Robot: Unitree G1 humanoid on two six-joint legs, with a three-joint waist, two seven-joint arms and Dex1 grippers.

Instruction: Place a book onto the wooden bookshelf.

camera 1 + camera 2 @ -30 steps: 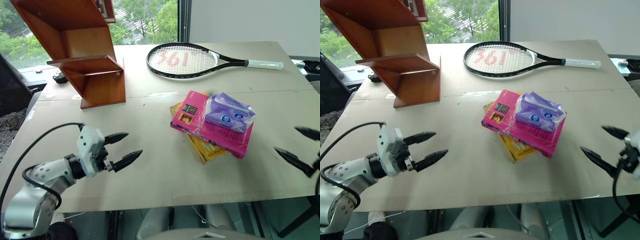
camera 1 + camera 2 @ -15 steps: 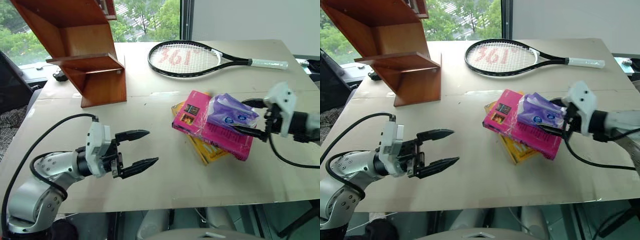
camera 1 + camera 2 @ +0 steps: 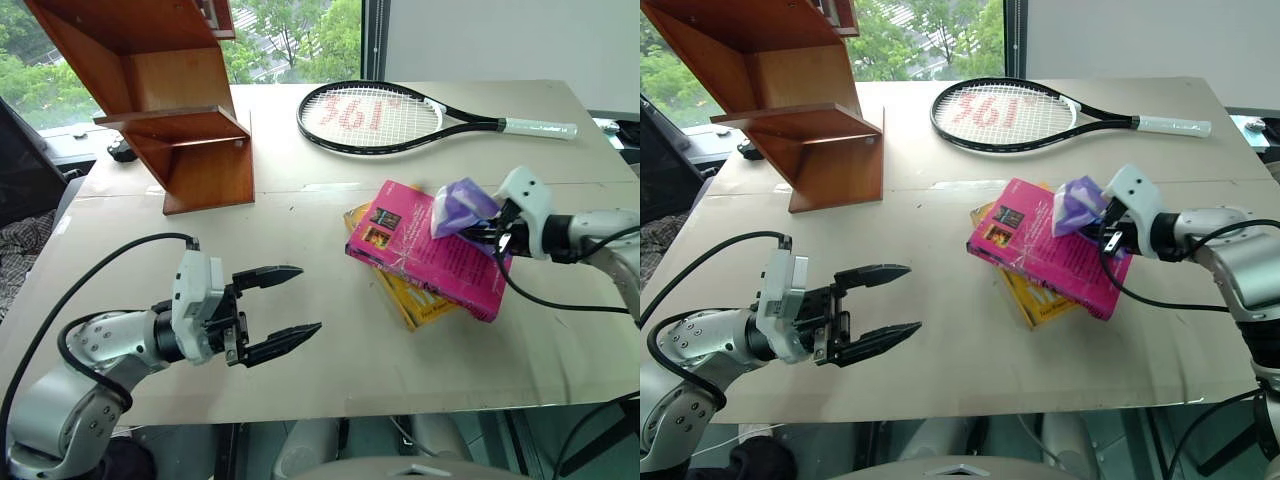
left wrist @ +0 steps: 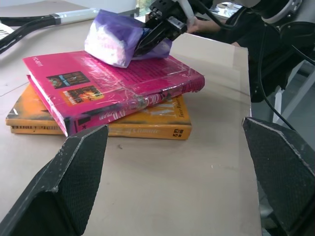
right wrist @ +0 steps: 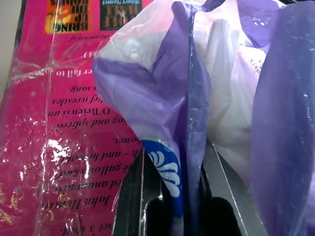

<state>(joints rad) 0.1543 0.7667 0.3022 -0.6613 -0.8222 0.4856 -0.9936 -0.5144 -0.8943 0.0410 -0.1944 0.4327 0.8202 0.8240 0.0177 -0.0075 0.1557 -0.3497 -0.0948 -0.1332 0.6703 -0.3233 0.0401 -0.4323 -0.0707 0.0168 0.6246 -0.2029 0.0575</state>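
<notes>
The pink book (image 3: 420,250) lies on a yellow book (image 3: 415,305) right of the table's middle. A purple tissue pack (image 3: 462,205) rests on the book's far right corner, bunched and tilted up. My right gripper (image 3: 482,228) reaches in from the right and is shut on the pack's wrapper (image 5: 197,88), fingers just above the pink cover (image 5: 64,123). My left gripper (image 3: 292,302) hovers open and holding nothing over the front left of the table, pointing at the book (image 4: 108,83). The wooden bookshelf (image 3: 180,110) stands at the far left.
A tennis racket (image 3: 380,112) lies across the far side of the table behind the books. A small dark object (image 3: 120,152) sits beside the shelf at the left edge. Bare tabletop (image 3: 300,220) stretches between the shelf and the books.
My right arm swung in from the table's right edge to the tissue pack and shut on it, bunching it up. The left gripper drifted a little to the right, still open.
</notes>
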